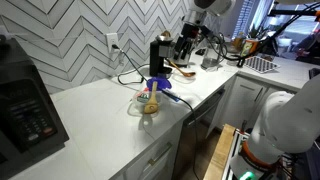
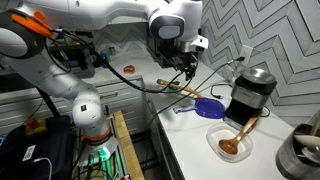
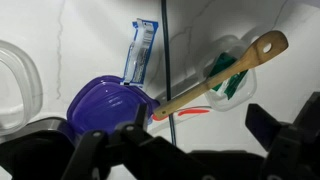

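The pincer (image 3: 185, 135) hangs open and empty (fingers spread wide) above the tabletop (image 2: 195, 150), over a wooden spoon (image 3: 220, 68) lying just beside a purple lid (image 3: 105, 100), both near the tabletop's edge.

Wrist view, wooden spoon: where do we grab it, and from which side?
Take the wooden spoon on its bare shaft, between the purple lid and the clear tray, probably from straight above, jaws across its diagonal. The shaft is slim and straight; its broad end lies over the tray.
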